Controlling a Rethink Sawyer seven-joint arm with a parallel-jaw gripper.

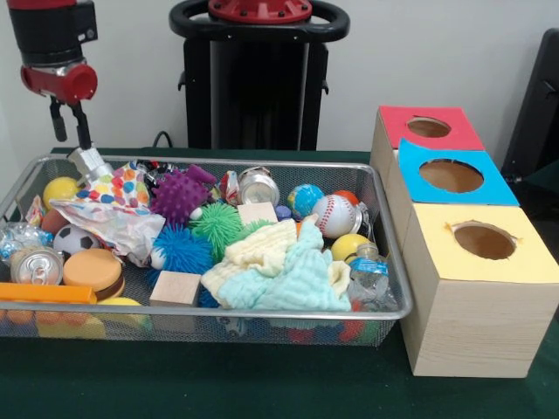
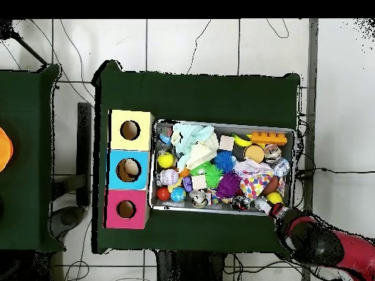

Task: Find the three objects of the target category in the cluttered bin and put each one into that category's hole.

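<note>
We see even, fairly bright indoor light with no strong direction. Soft shadows sit under the wire bin (image 1: pixel 384 310) toward six o'clock. Small glints mark the silver cans (image 1: pixel 258 185). The front view is slightly soft; small items in the overhead view blur together.

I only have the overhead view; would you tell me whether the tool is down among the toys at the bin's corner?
Observer: No. From the front, the tool hangs above the rim of the bin, open and holding nothing.
Operator: Thank you. Do the boxes stand higher than the bin?
Observer: Yes. The top of the yellow box sits clearly above the rim.
</note>
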